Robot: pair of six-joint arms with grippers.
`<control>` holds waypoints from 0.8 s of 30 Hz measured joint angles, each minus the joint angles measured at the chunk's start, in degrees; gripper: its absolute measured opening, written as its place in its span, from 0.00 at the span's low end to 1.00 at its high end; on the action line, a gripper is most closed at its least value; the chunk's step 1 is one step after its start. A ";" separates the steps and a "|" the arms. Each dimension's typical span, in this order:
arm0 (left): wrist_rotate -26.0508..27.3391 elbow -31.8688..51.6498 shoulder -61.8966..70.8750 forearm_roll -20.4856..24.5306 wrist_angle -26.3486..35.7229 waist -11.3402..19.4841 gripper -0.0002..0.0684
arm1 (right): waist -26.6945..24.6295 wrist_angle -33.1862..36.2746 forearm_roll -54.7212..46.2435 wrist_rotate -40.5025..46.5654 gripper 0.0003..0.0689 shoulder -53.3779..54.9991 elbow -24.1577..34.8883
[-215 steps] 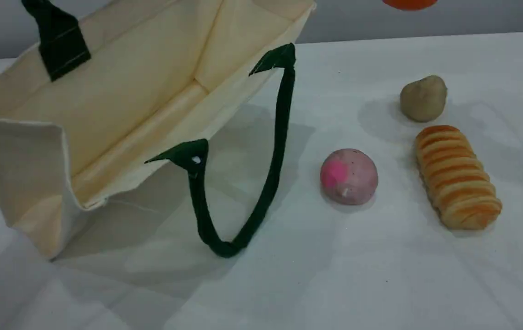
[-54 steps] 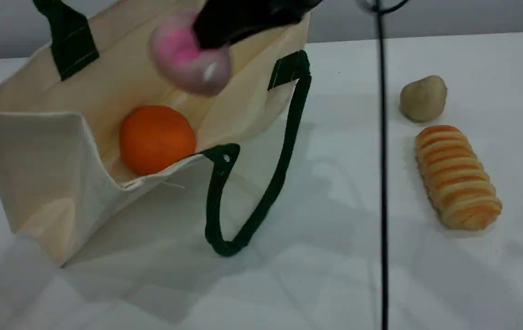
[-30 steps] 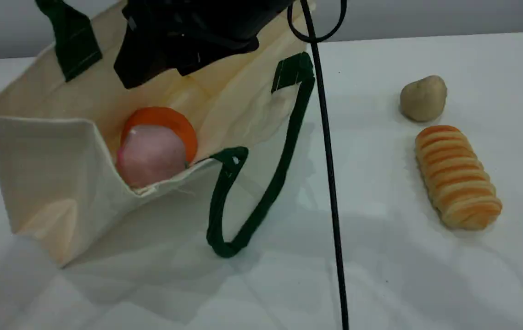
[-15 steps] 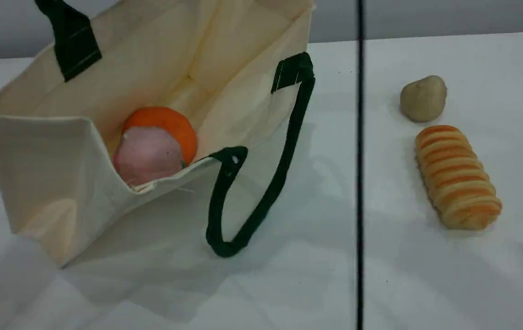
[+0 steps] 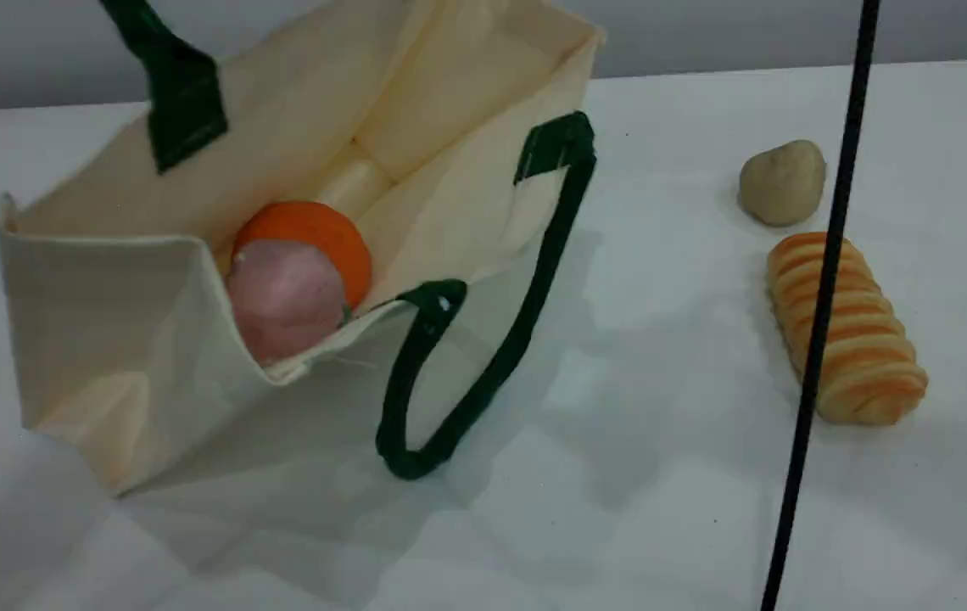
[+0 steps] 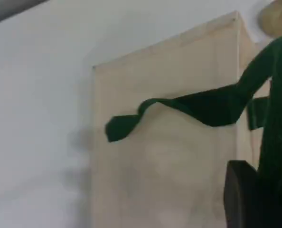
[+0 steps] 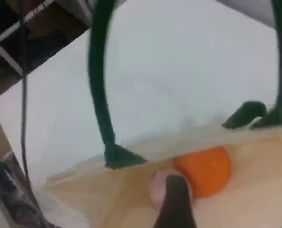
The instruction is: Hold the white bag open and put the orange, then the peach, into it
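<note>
Item 1, large cream-white canvas tote bag (image 5: 110, 288) with dark green strap handles: stands open on the white table (image 5: 619, 475), mouth tipped toward my scene view. I judge the canvas soft and floppy, light, prone to sagging shut unless a handle is held up; the straps are the sensible place to grip. The far strap handle (image 5: 182, 93) runs up out of the scene view's top edge; the near strap handle (image 5: 492, 373) droops onto the table.

Contents of item 1: the bright orange fruit (image 5: 318, 242), and the pale dusty-pink round peach (image 5: 284, 297) touching it on the near side, against the near wall. Both look firm, smooth and liable to roll. Judged from this, both placements are done.

Item 2, left gripper (image 6: 245, 199): one dark fingertip shows in its wrist view, jaws closed tight, apparently on the green strap beside it.

Item 3, right gripper (image 7: 174, 204): above the bag's mouth in its wrist view, jaws spread wide, carrying nothing.

Not for bagging: beige-brown potato (image 5: 782, 182) and striped orange-yellow bread loaf (image 5: 848, 327), close together, well apart from the bag. A thin black cable (image 5: 818, 322) hangs across the scene view.
</note>
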 joint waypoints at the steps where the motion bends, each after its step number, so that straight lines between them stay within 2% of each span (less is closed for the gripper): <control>1: 0.06 0.02 0.60 -0.49 -0.15 0.00 0.12 | 0.00 0.13 -0.78 0.54 0.74 0.00 0.00; 5: 0.14 0.34 2.95 -0.51 -0.44 -0.51 0.19 | 0.00 1.32 -3.85 3.18 0.74 0.06 0.00; 13: 0.34 1.10 3.79 0.28 -0.91 -0.97 0.48 | 0.00 2.04 -8.87 5.85 0.74 0.06 0.00; 16: 0.44 1.10 3.79 2.01 -0.32 -0.97 0.55 | 0.00 2.11 -8.92 5.90 0.72 0.06 0.00; 24: 3.42 1.10 0.24 1.19 1.21 -0.97 0.58 | 0.00 6.68 -11.97 10.09 0.69 -3.61 0.00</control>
